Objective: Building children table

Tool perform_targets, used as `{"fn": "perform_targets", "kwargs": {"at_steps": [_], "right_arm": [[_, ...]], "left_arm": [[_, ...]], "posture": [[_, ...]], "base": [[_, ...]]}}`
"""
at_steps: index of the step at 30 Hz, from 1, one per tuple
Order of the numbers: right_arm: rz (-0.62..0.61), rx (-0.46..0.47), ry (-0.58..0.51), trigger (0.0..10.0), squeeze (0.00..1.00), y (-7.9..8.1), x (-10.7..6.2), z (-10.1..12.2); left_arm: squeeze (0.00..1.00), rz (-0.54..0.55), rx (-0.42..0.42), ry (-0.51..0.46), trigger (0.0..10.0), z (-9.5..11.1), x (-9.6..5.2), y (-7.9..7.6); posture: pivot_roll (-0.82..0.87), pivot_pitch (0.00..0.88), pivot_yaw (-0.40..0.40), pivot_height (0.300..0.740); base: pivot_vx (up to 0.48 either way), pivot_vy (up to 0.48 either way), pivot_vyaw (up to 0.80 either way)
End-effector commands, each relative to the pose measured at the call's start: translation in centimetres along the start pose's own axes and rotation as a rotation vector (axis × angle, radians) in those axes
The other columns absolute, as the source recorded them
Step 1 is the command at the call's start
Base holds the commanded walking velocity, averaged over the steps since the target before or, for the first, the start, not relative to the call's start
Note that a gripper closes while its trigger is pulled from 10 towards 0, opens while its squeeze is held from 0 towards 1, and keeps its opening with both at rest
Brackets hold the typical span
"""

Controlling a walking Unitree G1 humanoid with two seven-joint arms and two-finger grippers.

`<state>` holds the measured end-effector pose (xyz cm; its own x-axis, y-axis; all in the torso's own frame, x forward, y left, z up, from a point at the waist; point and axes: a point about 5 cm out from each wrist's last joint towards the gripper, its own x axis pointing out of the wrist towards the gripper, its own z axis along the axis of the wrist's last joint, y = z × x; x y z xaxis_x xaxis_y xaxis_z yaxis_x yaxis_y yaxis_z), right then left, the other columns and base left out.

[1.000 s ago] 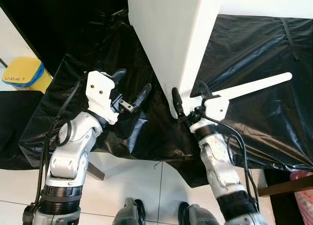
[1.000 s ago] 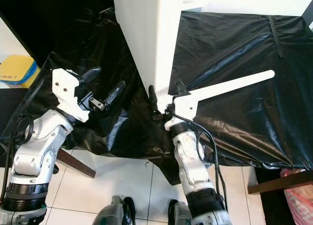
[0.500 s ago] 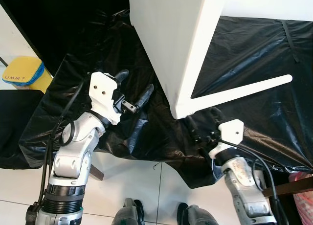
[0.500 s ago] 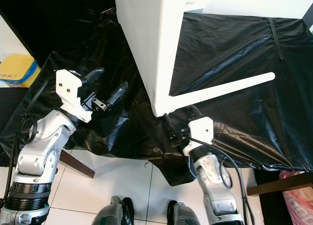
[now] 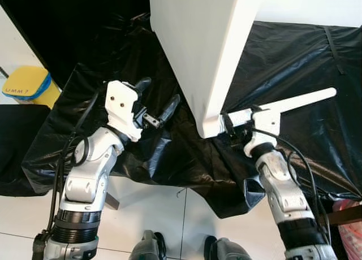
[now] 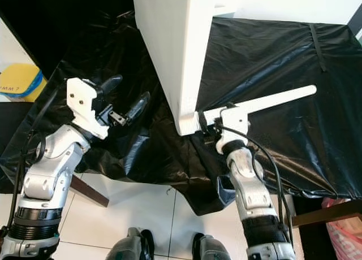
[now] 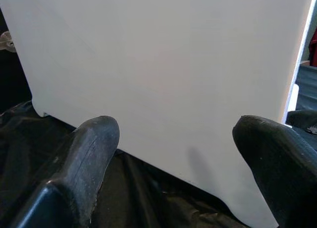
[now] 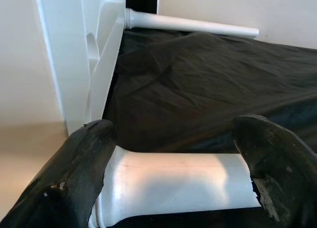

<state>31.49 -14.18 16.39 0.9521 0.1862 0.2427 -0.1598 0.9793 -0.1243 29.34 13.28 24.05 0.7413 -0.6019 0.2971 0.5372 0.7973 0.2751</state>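
Two jointed silver metal arms carry looping black cables, white plastic wrist blocks and long black rubbery fingers; the left block (image 5: 120,104) has two screw holes.

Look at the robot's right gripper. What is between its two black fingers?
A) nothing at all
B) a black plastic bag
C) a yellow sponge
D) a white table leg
D: in the right wrist view the round white table leg lies between the two black fingers of the right gripper, next to the corner of the white tabletop.
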Motion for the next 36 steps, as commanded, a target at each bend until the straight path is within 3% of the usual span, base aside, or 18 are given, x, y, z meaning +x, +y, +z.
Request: {"fn": "perform_targets", "kwargs": {"at_steps": [1,7,11,19,22,23,27,31,36], "right_arm": [[0.0,-0.001,0.052,10.0,0.0,0.2,0.1,-0.9],[0.023,-0.01,0.108,10.0,0.0,0.8,1.2,-1.7],[0.123,0.017,0.16,10.0,0.0,2.4,1.6,-2.5],[0.199,0.071,0.177,10.0,0.0,4.0,1.6,-2.4],[0.262,0.147,0.187,10.0,0.0,6.9,1.5,-1.8],[0.262,0.147,0.187,10.0,0.0,6.9,1.5,-1.8],[0.31,0.182,0.187,10.0,0.0,8.9,1.4,-1.3],[0.325,0.196,0.188,10.0,0.0,9.5,1.4,-1.1],[0.34,0.233,0.18,10.0,0.0,11.0,1.8,-0.5]], "left_arm": [[0.0,0.019,0.011,-0.001,10.0,0.0,0.0,0.1],[0.0,0.022,0.018,0.0,10.0,0.0,-0.2,0.2],[0.0,0.025,0.028,0.0,10.0,0.3,-0.4,0.6],[0.0,0.028,0.038,-0.011,10.0,0.8,-0.4,0.9],[0.0,-0.024,0.066,0.006,10.0,1.4,-1.0,1.1],[0.0,-0.024,0.066,0.006,10.0,1.4,-1.0,1.1],[0.0,-0.137,0.064,0.077,10.0,1.3,-2.1,0.7],[0.0,-0.19,0.064,0.116,10.0,1.1,-2.7,0.4],[0.0,-0.28,0.08,0.247,10.0,1.0,-4.9,0.8]], "posture": [[0.07,0.14,-0.035,0.74],[0.08,0.137,-0.035,0.74],[0.08,0.134,-0.032,0.74],[0.09,0.136,-0.03,0.74],[0.09,0.145,-0.036,0.74],[0.09,0.145,-0.036,0.74],[0.09,0.152,-0.042,0.74],[0.09,0.155,-0.043,0.74],[0.1,0.168,-0.042,0.74]], "base": [[0.0,0.0,0.0],[0.0,0.0,0.0],[0.0,0.0,0.0],[0.0,0.0,0.0],[0.0,0.0,0.0],[0.0,0.0,0.0],[0.0,0.0,0.0],[0.0,0.0,0.0],[0.0,0.0,0.0]]}}
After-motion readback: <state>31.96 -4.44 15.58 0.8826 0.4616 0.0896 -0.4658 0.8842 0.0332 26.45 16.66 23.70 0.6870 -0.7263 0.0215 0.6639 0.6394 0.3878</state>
